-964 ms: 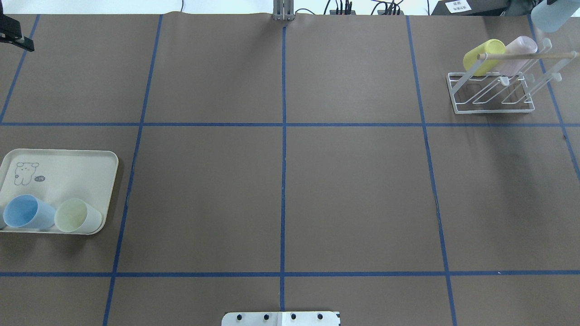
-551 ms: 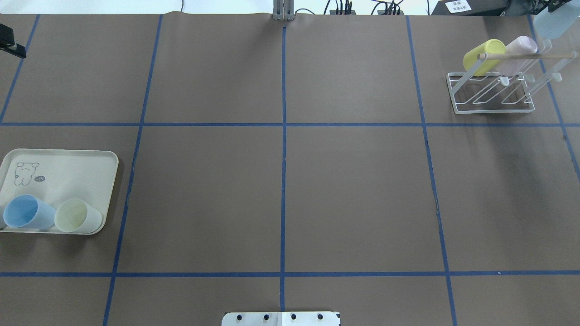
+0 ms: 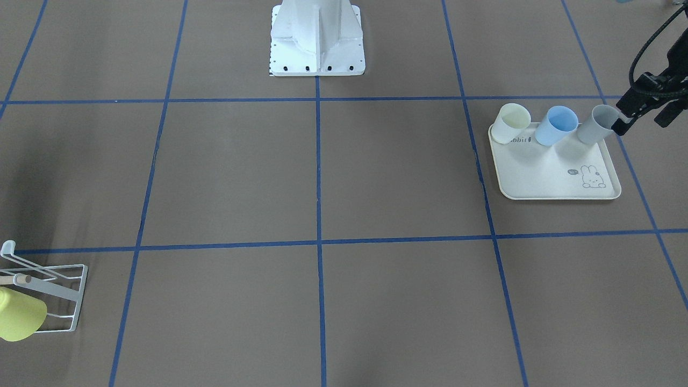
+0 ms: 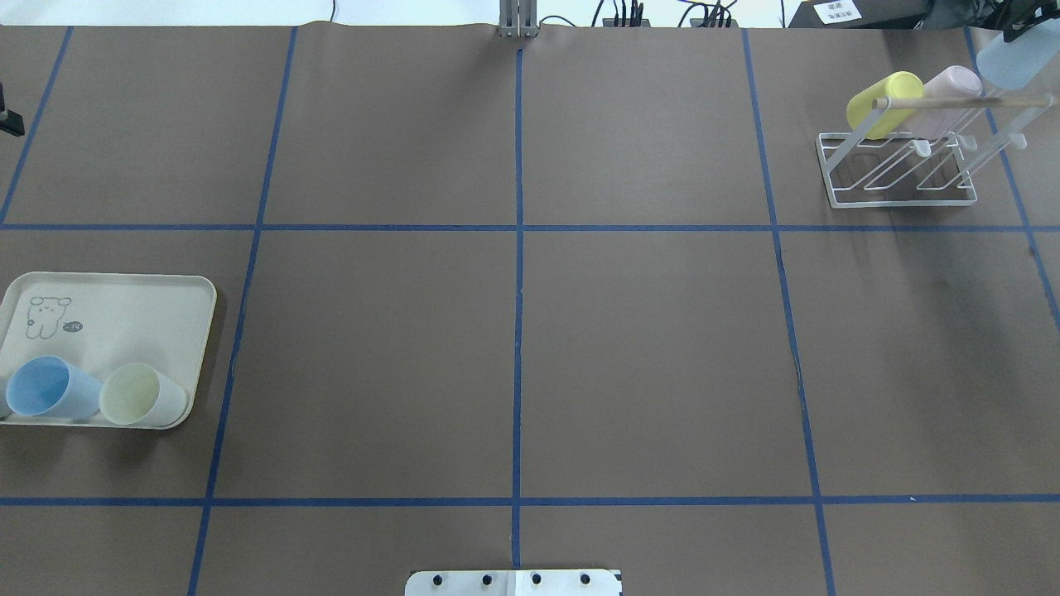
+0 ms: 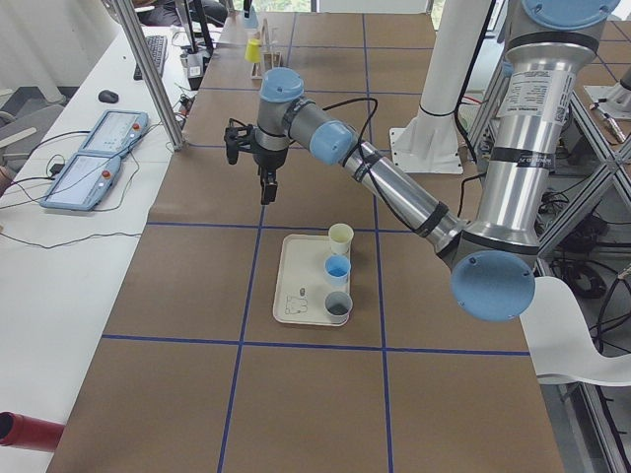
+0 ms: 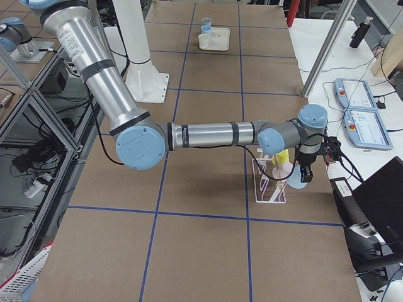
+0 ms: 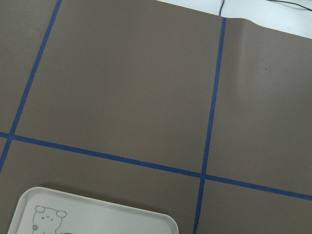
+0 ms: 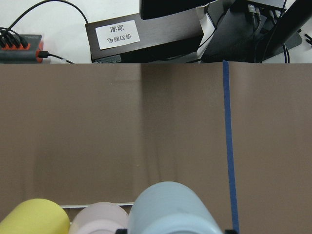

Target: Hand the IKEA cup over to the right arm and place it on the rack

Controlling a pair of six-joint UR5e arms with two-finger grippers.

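1. The right gripper [image 4: 1017, 26], black, is clamped on one pale blue cup [image 4: 1005, 58]. From the right wrist camera this cup fills the lower middle of the view, with a sliver of dark finger at each side.
2. The pale blue cup is held in the air at the right-hand end of the rack [image 4: 901, 170], just beside the pink cup [image 4: 946, 98]. Whether it touches the rack's wire cannot be told.
3. There is one rack, made of white wire with one wooden rod [image 4: 961, 102] across its top. Two cups lie slanted on it side by side: one yellow cup [image 4: 884, 103] and the pink cup.
4. The right arm [image 6: 208, 135] stretches low across the table to reach the rack.
5. The left gripper [image 3: 642, 119] has its two fingers apart with nothing between them. The side view shows it hanging in the air past the tray's far edge, clear of the cups.
6. There is one cream tray [image 3: 553, 172] with a small rabbit drawing. Three cups stand upright in a row along its robot-side edge: one cream cup [image 3: 510, 123], one blue cup [image 3: 556, 125] and one grey cup [image 3: 596, 124].
7. That makes six cups in all: one held, two on the rack and three on the tray.
8. The table [image 4: 646, 348] is covered in brown paper, marked into squares by blue tape. The tray and the rack sit well apart, at opposite ends.
9. One white robot base [image 3: 317, 37] stands at the middle of the robot's side.
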